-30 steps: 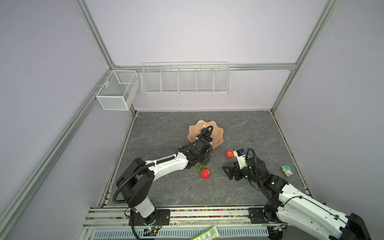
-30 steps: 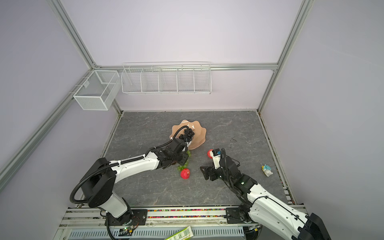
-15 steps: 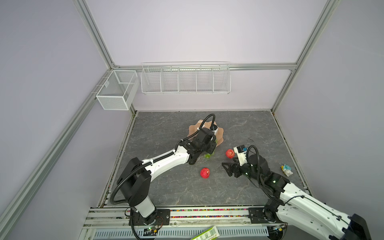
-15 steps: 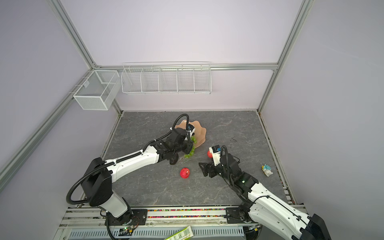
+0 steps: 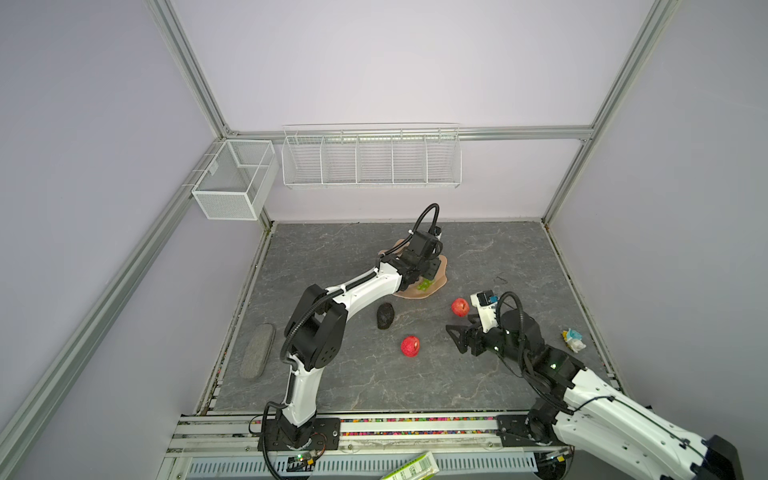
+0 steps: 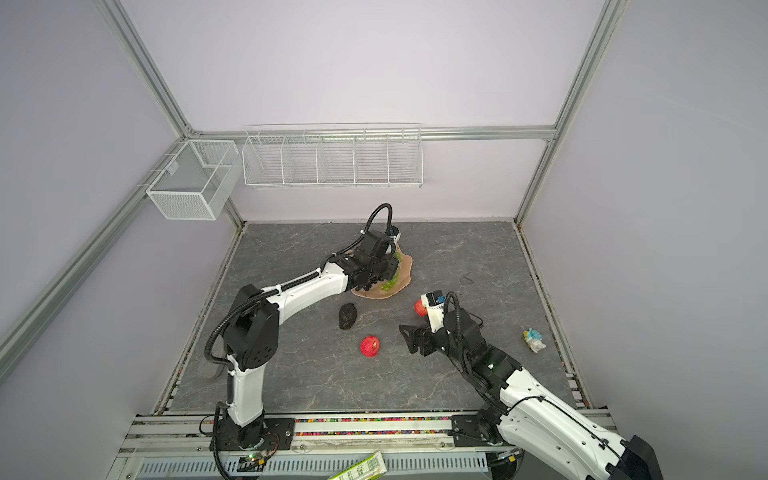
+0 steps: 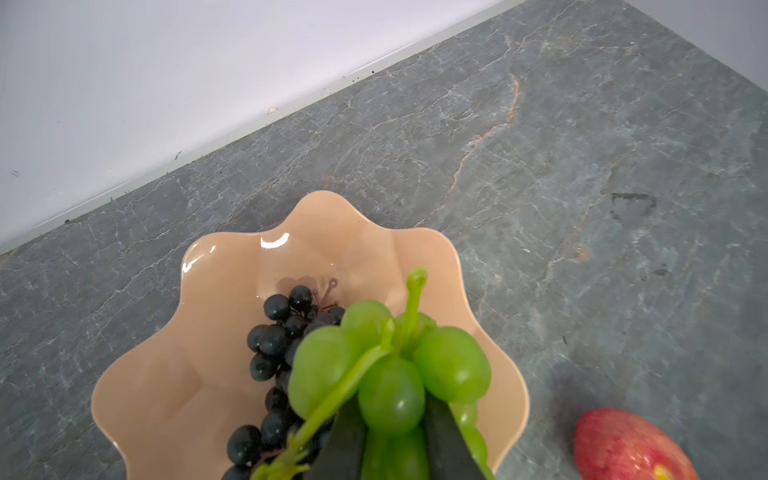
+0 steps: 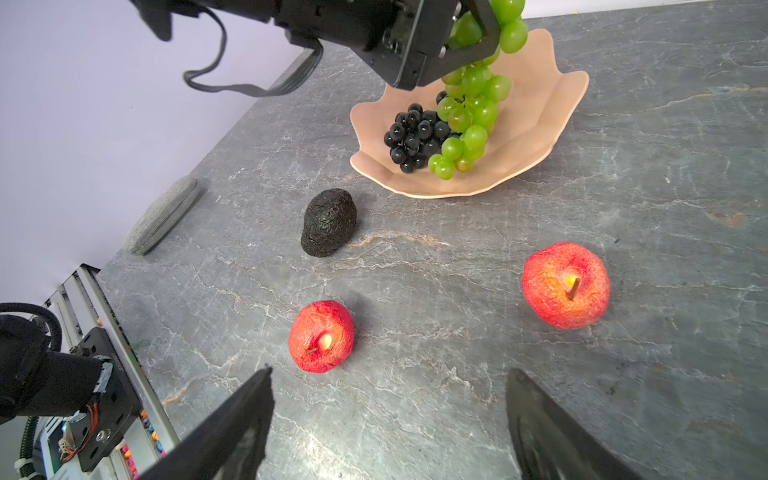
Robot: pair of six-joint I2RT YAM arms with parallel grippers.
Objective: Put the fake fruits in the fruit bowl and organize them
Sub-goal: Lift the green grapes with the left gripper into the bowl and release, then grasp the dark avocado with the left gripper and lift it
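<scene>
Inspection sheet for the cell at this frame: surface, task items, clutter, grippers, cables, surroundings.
Surface: grey veined tabletop, no spill seen.
Job's things: dark grape bunch in the fruit bowl; green grape bunch hanging over the bowl; avocado, front apple and back apple on the tabletop outside it.
Clutter: grey pad at the left edge; small toy at the right edge.
Grippers: left gripper shut on the green grape bunch; right gripper open, empty, above the tabletop.
Cables: left wrist cable and right wrist cable loop free, no snag seen.
Surroundings: long wire basket and small wire basket on the walls, nothing seen in them.
</scene>
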